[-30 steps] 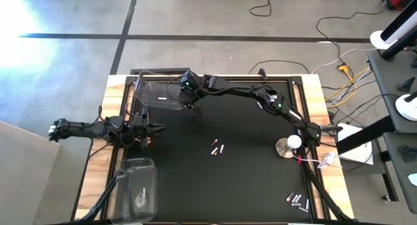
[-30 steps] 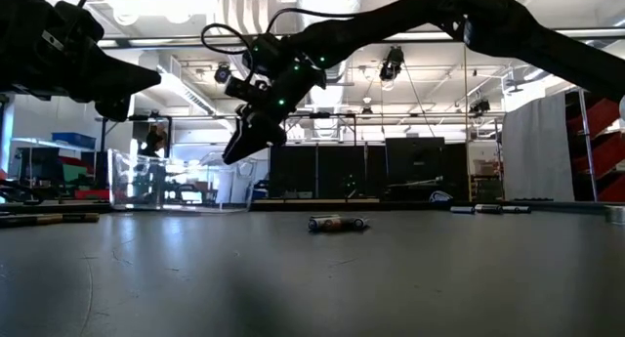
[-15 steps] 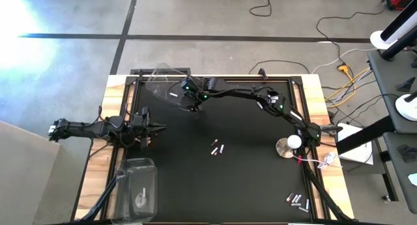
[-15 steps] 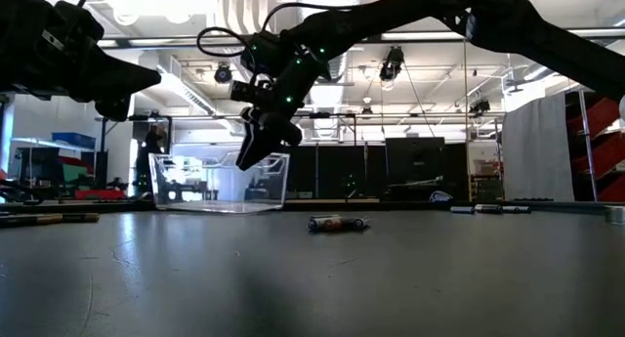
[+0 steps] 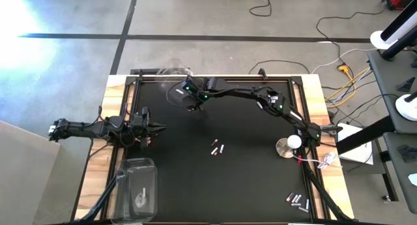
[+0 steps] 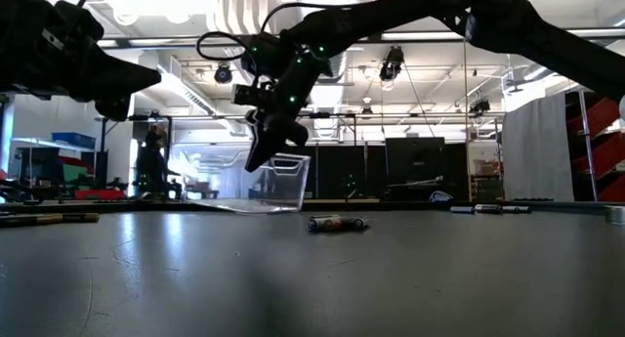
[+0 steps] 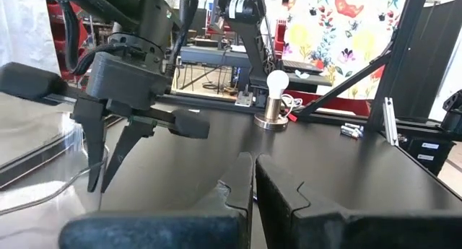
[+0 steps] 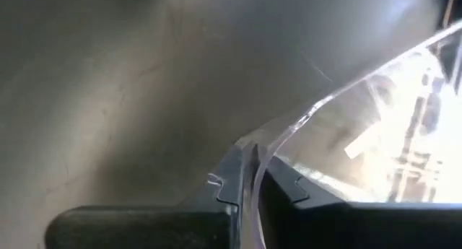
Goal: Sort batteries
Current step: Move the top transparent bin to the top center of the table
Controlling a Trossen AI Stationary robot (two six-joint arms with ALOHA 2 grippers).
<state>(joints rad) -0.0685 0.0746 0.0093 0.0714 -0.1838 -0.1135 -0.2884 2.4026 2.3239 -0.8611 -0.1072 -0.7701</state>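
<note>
A clear plastic bin (image 5: 173,87) stands tipped at the table's far left, with my right gripper (image 5: 193,106) shut on its wall. The low view shows the bin (image 6: 269,186) slanted under that gripper (image 6: 256,164). A pale short piece (image 8: 357,144) shows inside it. Three batteries (image 5: 217,148) lie on the black mat at mid-table, also visible in the low view (image 6: 336,223). Several more batteries (image 5: 296,200) lie at the near right corner. My left gripper (image 5: 158,127) waits shut and empty at the left edge. My right gripper pinches the clear bin's side wall at its rim (image 8: 273,149), with the thin wall running between the two fingers. The fingers slant down from above, coming from the table's right. The bin is tilted, its lower edge (image 6: 249,207) on the table.
A second clear bin (image 5: 138,186) with something silvery inside stands at the near left corner. A round metal base with a white bulb and red wire (image 5: 287,146) stands at the right. Bare black mat lies between the middle batteries and the near edge.
My right gripper has shut on the bin's wall and tipped further downward. The bin has shifted toward the table's right and far edge, and has tipped up from lying flat, one side lifted while its lower edge stays on the table.
</note>
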